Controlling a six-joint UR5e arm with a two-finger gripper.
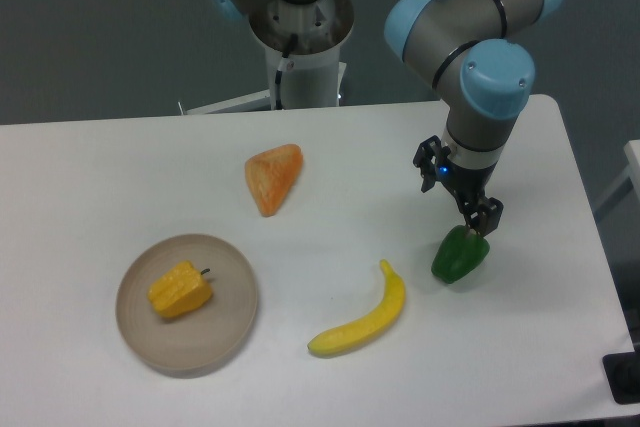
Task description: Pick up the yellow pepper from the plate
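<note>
yellow pepper on plate

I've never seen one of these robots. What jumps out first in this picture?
The grey and blue arm reaches in from the top right, its gripper raised well clear of a green pepper. At bottom left, a yellow pepper sits alone on a plate, with a banana between them.

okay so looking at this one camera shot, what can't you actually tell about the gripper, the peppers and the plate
- Gripper, camera view: its fingertips are raised well clear of the green pepper; too small to tell whether they are closed or open.
- Green pepper's stem: hidden by the fingers.
- Yellow pepper underside: hidden where it sits on the plate.
- Arm's upper links: cut off by the top edge.
</note>
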